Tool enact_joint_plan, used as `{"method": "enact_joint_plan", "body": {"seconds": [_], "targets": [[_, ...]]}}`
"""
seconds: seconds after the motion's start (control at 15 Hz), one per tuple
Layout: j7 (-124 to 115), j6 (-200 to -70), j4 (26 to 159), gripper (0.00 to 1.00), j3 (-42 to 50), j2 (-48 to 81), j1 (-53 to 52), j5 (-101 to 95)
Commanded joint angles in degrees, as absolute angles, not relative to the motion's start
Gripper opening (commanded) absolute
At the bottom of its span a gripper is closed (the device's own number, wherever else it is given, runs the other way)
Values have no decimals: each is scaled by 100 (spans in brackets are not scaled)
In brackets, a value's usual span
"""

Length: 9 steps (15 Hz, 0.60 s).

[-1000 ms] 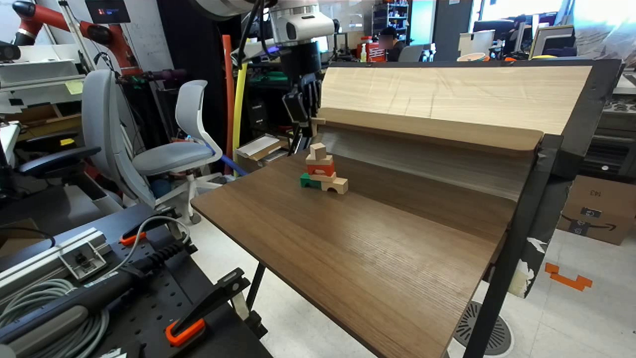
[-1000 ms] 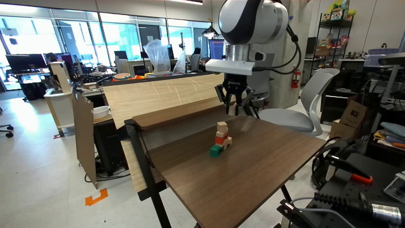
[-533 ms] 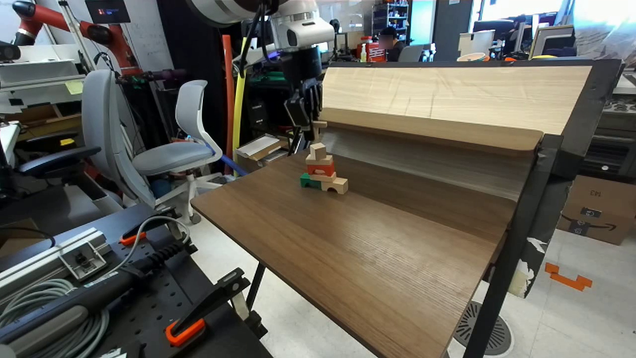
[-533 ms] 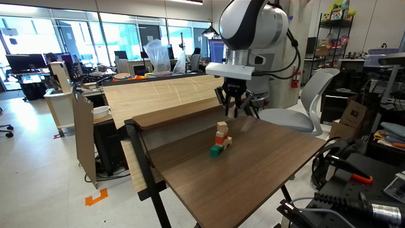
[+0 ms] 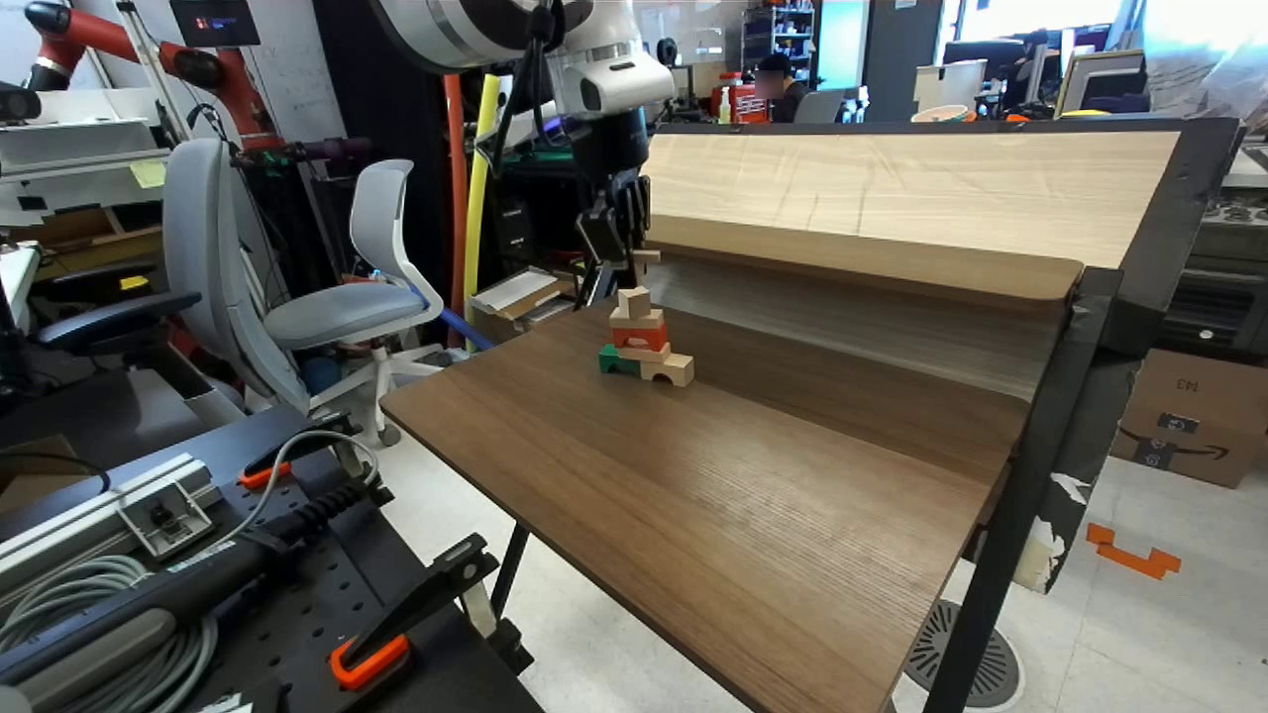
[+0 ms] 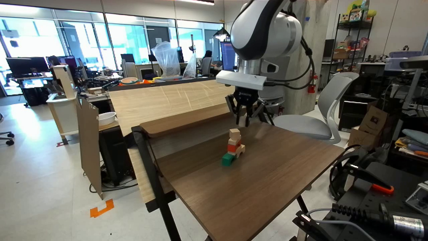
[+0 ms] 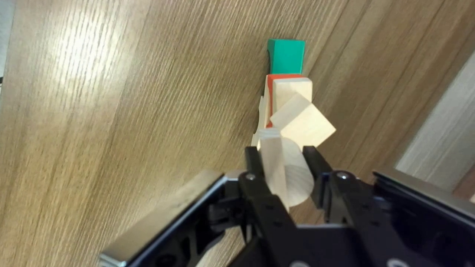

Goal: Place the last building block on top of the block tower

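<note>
The block tower (image 5: 649, 339) stands on the brown table. It has a green block and a tan arch at its base, a red piece in the middle and a turned tan cube on top; it also shows in an exterior view (image 6: 233, 147) and in the wrist view (image 7: 308, 126). My gripper (image 7: 281, 150) is shut on the last building block (image 7: 298, 178), which is pale, with a flat strip and a rounded part. The gripper (image 6: 243, 122) holds it in the air, higher than the tower's top and beside it. In the wrist view the held block hides the tower's near end.
The brown table (image 5: 753, 495) carries the tower near its far end. A raised wooden shelf (image 5: 872, 253) with a slanted board runs along one long side, close to the arm. A grey chair (image 6: 301, 125) stands beyond the table edge.
My gripper has come down with the held block and moved a little sideways: right in an exterior view, slightly left in an exterior view from another place. The tower has not moved.
</note>
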<state>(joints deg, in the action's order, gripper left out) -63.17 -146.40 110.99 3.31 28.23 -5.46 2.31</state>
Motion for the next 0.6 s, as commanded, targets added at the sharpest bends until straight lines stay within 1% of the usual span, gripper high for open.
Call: {"method": "enact_joint_plan", "body": {"seconds": [0.0, 0.53], "targets": [[-6331, -14774, 10875, 8, 397, 3027, -645, 318], [-6363, -14740, 10630, 8, 388, 3195, -717, 334]]}}
